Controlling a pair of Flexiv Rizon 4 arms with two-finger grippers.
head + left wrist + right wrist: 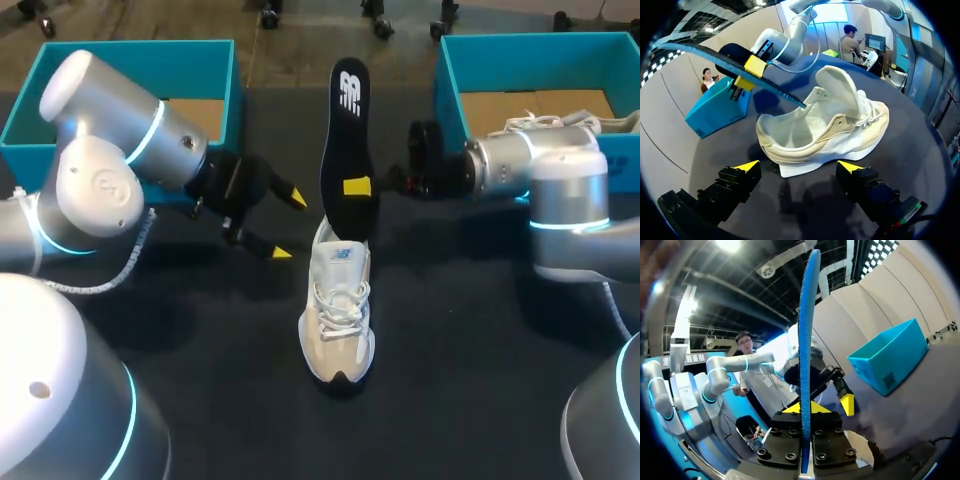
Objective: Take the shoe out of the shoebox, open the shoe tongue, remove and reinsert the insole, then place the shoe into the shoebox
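A white shoe (338,315) stands upright on the dark table, toe toward me, with its tongue pulled up (840,87). Over its heel opening a black insole (345,140) with a blue underside is held tilted, its lower tip just above the collar. My right gripper (357,186) is shut on the insole's middle, and in the right wrist view the insole's edge (807,340) runs out from between that gripper (806,410). To the left of the shoe's heel, my left gripper (288,225) is open and empty. In the left wrist view that gripper (797,167) faces the shoe's side (830,130).
A teal shoebox (130,47) stands at the back left behind my left arm. Another teal shoebox (450,70) at the back right holds a second white shoe (560,122). Bare dark tabletop lies in front of the shoe and to both sides.
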